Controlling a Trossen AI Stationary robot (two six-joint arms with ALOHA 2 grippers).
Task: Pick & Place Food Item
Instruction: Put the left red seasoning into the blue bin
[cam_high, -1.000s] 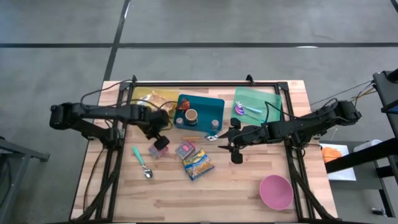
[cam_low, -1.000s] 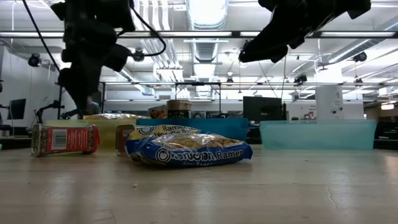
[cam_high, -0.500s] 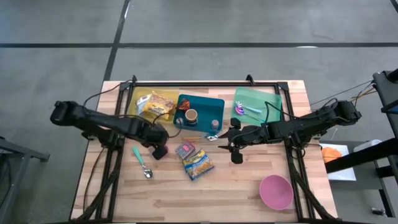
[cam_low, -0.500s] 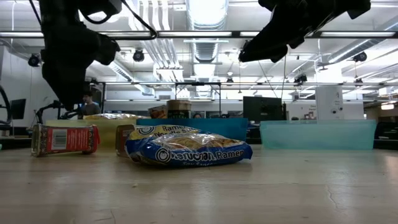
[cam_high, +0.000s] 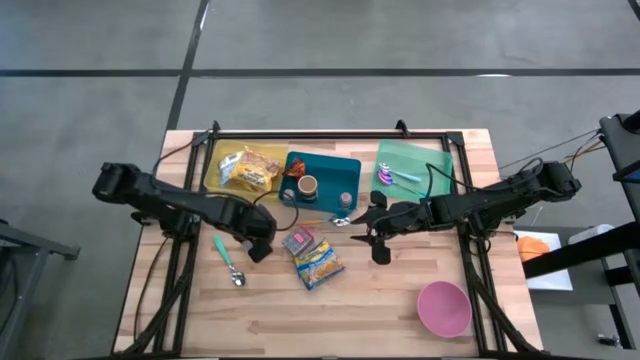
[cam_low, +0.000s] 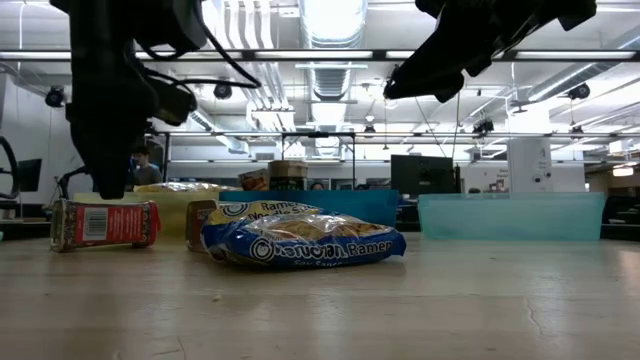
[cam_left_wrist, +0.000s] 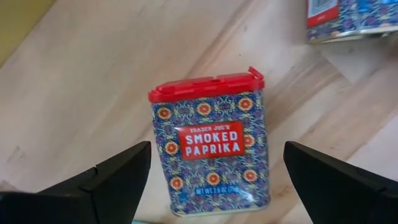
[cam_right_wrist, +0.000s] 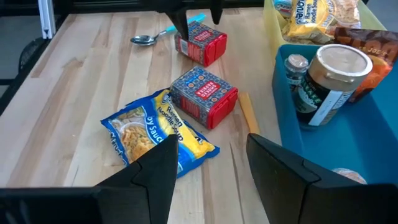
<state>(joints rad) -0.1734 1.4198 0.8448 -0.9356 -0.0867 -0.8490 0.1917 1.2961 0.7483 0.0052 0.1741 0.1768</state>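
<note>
Left gripper spread wide above the smoked paprika tin, tin lying between its 2 fingers, untouched, right gripper half-open, empty, hovering

Ceiling strip lights are shining down from overhead and glaring white in the low view, so both arms are hanging there as near-black silhouettes. The wooden tabletop is lying evenly lit from above, with only small soft shadows sitting under things. In the left wrist view the paprika tin is showing sharp while the dark fingers are blurring at the frame's edge.
</note>
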